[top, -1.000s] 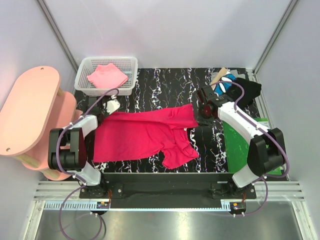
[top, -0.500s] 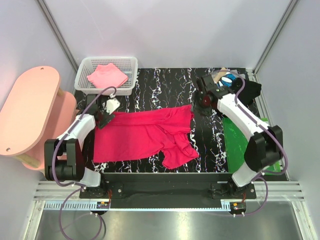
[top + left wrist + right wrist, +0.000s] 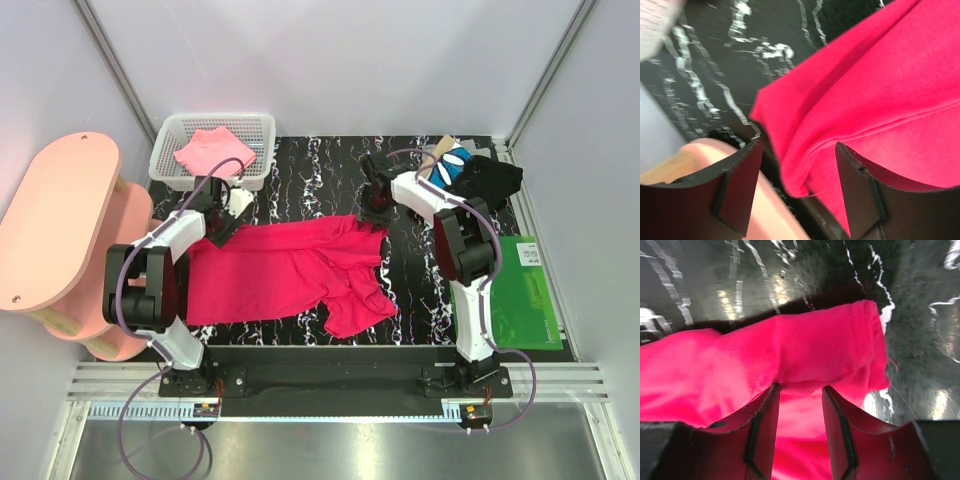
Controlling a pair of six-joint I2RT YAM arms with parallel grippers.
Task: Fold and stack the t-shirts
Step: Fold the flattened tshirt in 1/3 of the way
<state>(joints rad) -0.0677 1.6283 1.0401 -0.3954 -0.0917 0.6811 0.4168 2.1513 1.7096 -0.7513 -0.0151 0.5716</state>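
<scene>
- Top external view: crimson t-shirt point(image 3: 290, 270) spread on the tabletop point(image 3: 320, 165), long axis running left to right, right-hand end bunched and rumpled.
- Far long edge bracketed by both arms: left pincer point(image 3: 220, 228) over the far-left corner, right pincer point(image 3: 378, 205) over the far-right corner. Each arm nearer its own corner, neither placed to reach the other's.
- Left wrist view: fingers point(image 3: 737, 190) spread wide, corner of red cloth lying in the gap below them. No pinch on it.
- Right wrist view: fingers point(image 3: 765, 435) parted with a narrower gap. Rolled far edge of the shirt just beyond the tips, red cloth showing between them. Probably no contact with the pads, but view too blurred to be sure.
- Near edge and loose sleeve point(image 3: 352, 315) toward the arm bases, well apart from both pincers.
- Elsewhere: pink shirt point(image 3: 213, 150) in the white basket point(image 3: 165, 160) at far left. Black shirt point(image 3: 495, 178) and blue-with-white-marks shirt point(image 3: 452, 162) piled at the far right corner. Green mat point(image 3: 520, 290) at right.
- Judgement: lengthwise fold likely in hand. Coming move turns on the far edge lying along the line between the two pincers, so both corners to be taken together and carried toward the near edge, across the short axis.
- Risk, as judged: bunched right end may give an uneven grip and a skewed fold.
</scene>
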